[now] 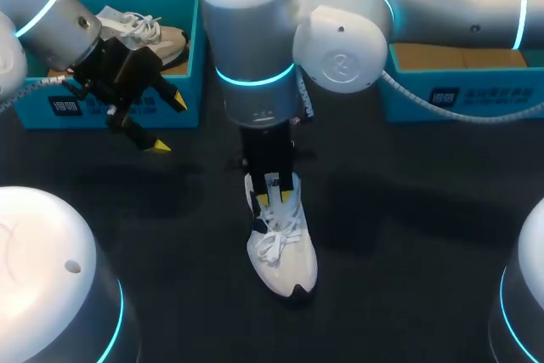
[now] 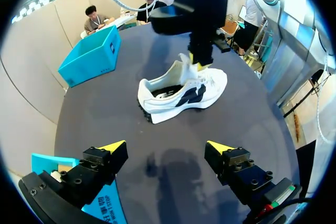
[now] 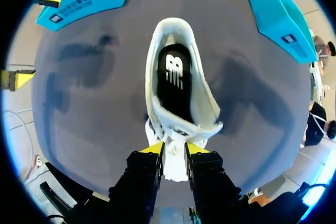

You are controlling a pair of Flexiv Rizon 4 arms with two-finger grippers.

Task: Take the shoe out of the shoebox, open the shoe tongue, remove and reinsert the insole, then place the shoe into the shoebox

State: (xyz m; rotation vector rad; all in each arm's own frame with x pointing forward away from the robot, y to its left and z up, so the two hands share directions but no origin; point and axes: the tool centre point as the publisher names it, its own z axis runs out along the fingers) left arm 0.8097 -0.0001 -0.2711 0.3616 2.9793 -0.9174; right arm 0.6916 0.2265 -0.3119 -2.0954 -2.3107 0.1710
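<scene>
The shoe (image 1: 282, 252) sits mid-table, out of the far-left shoebox (image 1: 51, 112). The right gripper (image 1: 278, 186) is pinched narrowly on the tongue (image 3: 174, 157), so opening it looks to be the step in hand. The left gripper (image 1: 168, 125) hangs wide and empty; next, probably, it must reach the exposed insole (image 3: 173, 80).

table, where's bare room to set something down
Bare table between the shoe and the right box; also left of the shoe, near the open left claw. Crowded at the middle, where the right claw grips the shoe, and by the left box.
</scene>
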